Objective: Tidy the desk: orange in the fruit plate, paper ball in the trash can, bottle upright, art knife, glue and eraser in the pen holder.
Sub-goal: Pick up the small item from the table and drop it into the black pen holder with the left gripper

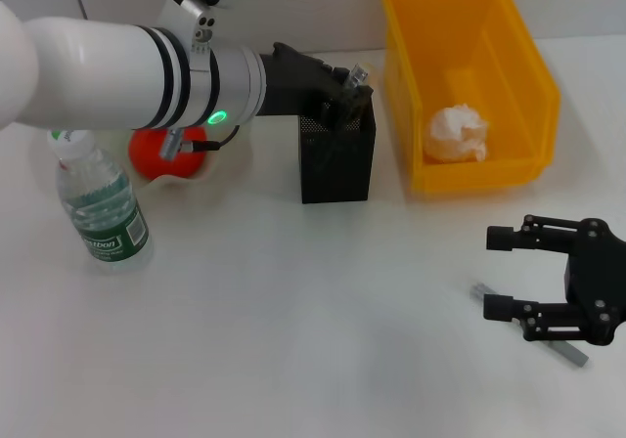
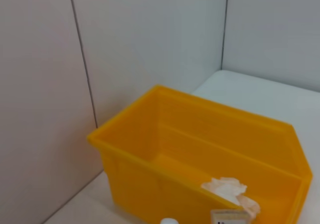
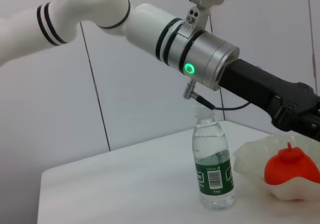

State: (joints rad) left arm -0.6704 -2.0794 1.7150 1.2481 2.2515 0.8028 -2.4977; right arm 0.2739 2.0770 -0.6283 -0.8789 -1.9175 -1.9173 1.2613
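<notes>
A white bench (image 1: 293,340) meets pale panelled walls. The upright bottle (image 1: 101,203) wears a green label, writing unreadable. The paper ball (image 1: 458,133) lies in the yellow bin (image 1: 533,62); the orange (image 3: 291,166) sits in its plate (image 3: 252,156). The left pincer (image 1: 347,86) is over the black holder (image 1: 337,169), grip unclear. The right pincer (image 1: 504,272), jaws apart, hovers over a grey knife (image 1: 572,352).

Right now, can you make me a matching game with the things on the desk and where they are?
Things:
1. paper ball
2. orange
3. bottle
4. right gripper

Places:
A. in the white fruit plate
B. standing upright near the desk's left edge
C. over the grey art knife
D. inside the yellow bin

Pairs: 1-D, 2-A, 3-B, 4-C
</notes>
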